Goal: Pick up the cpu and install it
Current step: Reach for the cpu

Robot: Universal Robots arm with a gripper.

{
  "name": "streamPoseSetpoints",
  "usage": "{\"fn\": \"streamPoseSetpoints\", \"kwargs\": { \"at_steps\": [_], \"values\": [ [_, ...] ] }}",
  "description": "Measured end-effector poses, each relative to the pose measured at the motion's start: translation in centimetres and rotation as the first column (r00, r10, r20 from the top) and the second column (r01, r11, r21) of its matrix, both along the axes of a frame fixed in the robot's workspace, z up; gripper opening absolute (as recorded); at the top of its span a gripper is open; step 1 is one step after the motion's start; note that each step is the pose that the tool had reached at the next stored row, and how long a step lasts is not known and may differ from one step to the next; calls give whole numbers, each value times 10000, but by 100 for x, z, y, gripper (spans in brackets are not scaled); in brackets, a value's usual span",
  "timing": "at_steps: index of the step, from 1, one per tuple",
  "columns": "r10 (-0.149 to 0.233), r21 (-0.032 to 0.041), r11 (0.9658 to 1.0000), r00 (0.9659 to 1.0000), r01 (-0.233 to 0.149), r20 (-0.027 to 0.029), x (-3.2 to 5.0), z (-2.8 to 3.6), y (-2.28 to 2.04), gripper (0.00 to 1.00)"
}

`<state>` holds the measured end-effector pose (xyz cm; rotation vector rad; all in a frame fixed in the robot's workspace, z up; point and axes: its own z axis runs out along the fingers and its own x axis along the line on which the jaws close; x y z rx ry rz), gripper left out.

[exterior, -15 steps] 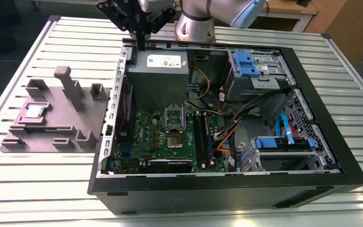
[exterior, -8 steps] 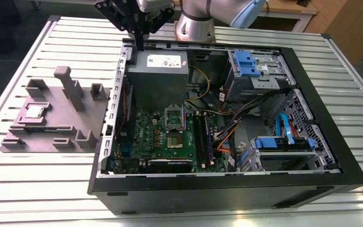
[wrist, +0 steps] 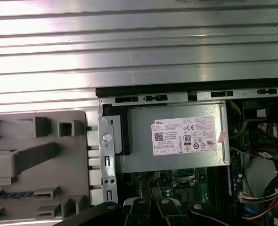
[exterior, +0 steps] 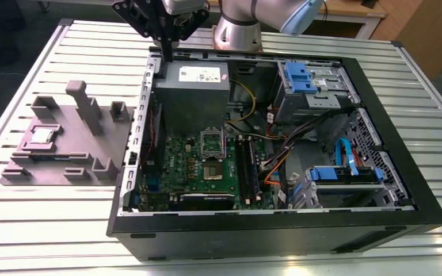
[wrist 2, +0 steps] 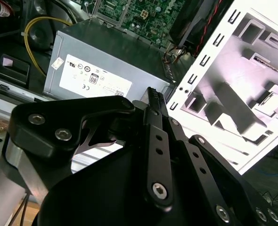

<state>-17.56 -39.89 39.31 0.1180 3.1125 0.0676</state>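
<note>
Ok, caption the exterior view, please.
Tool hovers at a far corner of the open computer case; cpu rests on the grey fixture.

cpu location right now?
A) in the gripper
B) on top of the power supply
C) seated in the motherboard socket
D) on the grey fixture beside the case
D: the cpu lies on the grey fixture, at the exterior view's left of the case, while the gripper hangs empty over the case's far edge by the power supply.
</note>
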Motion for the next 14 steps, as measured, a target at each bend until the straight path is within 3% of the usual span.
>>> {"fn": "streamPoseSetpoints", "kwargs": {
  "at_steps": [14],
  "values": [
    [0, 0, 10000, 10000, 0, 0, -38, 0, 0, 10]
  ]
}}
